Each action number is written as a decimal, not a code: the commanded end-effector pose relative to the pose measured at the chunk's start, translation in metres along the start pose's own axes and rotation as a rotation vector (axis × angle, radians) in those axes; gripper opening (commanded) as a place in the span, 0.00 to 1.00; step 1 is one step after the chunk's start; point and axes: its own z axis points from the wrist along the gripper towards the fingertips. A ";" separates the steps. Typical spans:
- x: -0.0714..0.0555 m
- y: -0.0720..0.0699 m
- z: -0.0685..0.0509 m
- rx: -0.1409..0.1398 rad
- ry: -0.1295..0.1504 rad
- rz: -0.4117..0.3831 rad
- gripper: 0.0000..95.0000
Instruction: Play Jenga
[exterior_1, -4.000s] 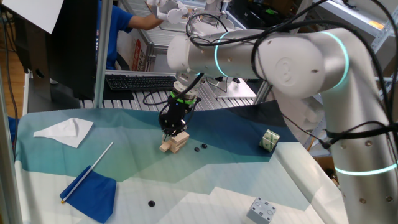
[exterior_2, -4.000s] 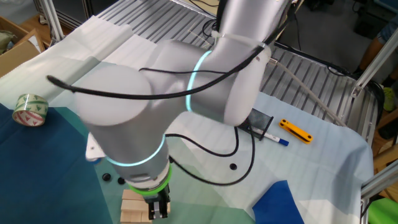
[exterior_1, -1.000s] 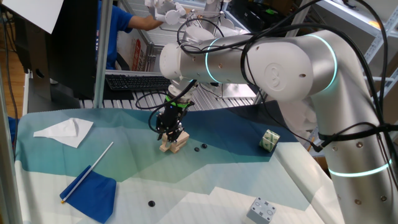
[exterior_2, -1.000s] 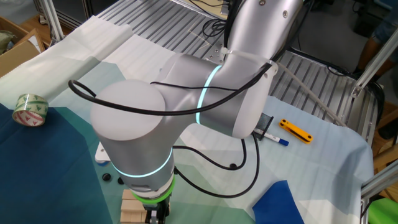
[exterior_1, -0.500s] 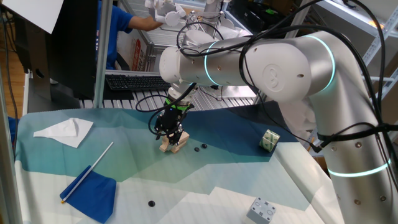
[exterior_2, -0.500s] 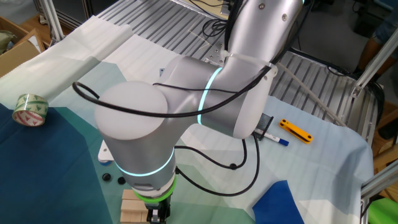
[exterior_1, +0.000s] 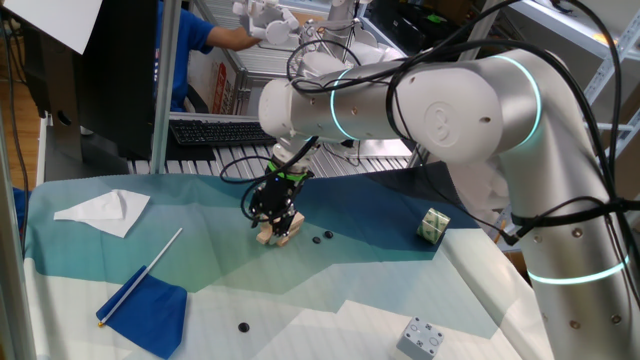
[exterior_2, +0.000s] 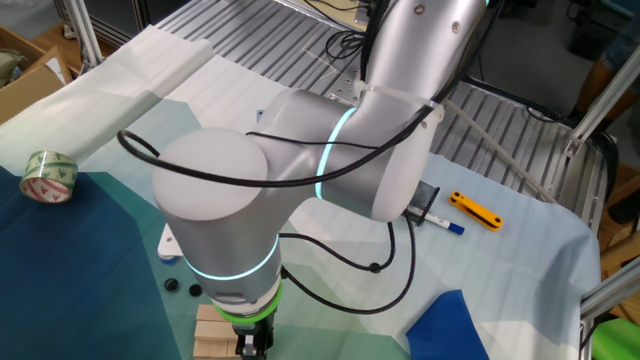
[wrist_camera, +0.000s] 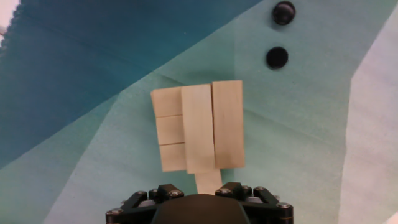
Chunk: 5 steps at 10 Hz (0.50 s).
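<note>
Jenga stack (exterior_1: 277, 231) (exterior_2: 218, 332) (wrist_camera: 198, 127) sits on the teal part of the cloth, toward the far middle of the table as one fixed view shows it. Hand view: two long blocks side by side on top, ends of three crosswise blocks showing at their left. One more pale block pokes out at the bottom of the stack, running under the gripper (wrist_camera: 208, 186) body.

Gripper (exterior_1: 275, 214) is right over the stack, low. Fingertips hidden in every view, so cannot tell whether the partly open gripper holds that block.

Two small black discs (wrist_camera: 280, 34) (exterior_1: 321, 237) lie just beside the stack.

Further out: green-and-white roll of tape (exterior_1: 433, 226) toward the right edge, grey metal block (exterior_1: 421, 338) at the near right corner, crumpled white paper (exterior_1: 104, 211) at the far left.
</note>
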 end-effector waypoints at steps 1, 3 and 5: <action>-0.001 -0.003 0.002 -0.010 -0.005 -0.009 0.40; -0.001 -0.004 0.001 -0.012 -0.006 -0.025 0.40; -0.001 -0.004 0.001 -0.013 -0.005 -0.027 0.40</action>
